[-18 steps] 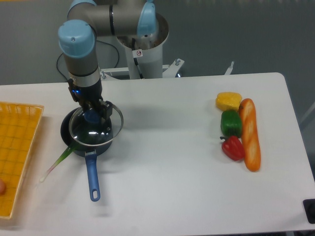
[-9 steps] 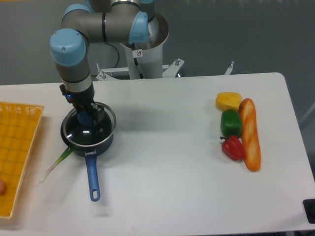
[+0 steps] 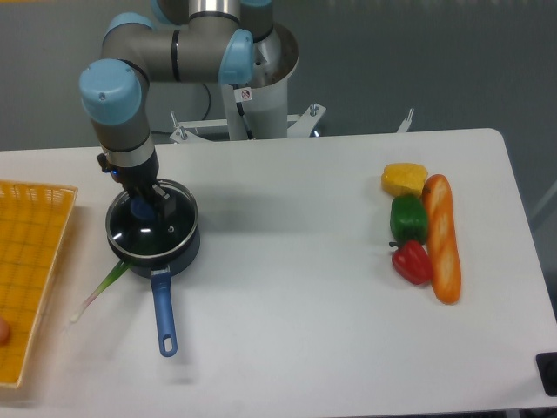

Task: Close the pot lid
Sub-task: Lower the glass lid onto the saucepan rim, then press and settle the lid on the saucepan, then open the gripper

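Claw (image 3: 141,205) pinches the blue knob of the glass lid (image 3: 153,222), which lies nearly level over the dark saucepan (image 3: 178,248) at the tabletop's (image 3: 296,287) left side, its blue handle pointing toward the front edge.

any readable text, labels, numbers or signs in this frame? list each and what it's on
No legible words or numbers anywhere.
Small round red sticker on the white robot base column: looks like a prohibition-style symbol, too small to make out.
Pot, lid, gripper, orange basket, toy food: no markings visible.
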Tool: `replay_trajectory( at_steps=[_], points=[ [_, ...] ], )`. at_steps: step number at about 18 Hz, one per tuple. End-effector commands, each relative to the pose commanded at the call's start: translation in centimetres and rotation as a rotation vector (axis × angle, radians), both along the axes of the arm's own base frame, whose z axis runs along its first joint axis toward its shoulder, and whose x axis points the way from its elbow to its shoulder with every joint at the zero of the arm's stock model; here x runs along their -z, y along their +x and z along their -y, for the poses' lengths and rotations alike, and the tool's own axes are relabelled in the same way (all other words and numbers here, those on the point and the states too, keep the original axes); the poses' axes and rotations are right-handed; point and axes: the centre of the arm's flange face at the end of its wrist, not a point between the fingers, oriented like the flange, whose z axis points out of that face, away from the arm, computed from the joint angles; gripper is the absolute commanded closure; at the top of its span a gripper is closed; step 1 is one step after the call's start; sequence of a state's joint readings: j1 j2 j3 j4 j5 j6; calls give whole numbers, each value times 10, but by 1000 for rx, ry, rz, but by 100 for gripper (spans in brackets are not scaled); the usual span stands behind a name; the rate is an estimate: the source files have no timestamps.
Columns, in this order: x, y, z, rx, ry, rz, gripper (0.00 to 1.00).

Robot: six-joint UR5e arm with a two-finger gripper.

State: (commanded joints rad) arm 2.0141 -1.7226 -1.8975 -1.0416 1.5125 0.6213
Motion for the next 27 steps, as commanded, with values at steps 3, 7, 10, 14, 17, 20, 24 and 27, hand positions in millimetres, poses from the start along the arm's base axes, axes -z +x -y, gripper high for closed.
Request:
replay_trajectory(
  at_steps=[3,7,10,14,17,20,24,27],
  points=[
    [2,0,-1,0,-1,1,62],
    [6,9,-8,0,13,-6,62],
    [8,9,-10,2,11,-5,62],
    [8,9,-10,2,11,-5,62],
    [9,9,-10,2,10,-5,62],
    [9,10,-9,3,10,-5,61],
    [8,9,-10,3,11,-6,60],
    [9,10,-9,6,9,-4,53]
  ],
)
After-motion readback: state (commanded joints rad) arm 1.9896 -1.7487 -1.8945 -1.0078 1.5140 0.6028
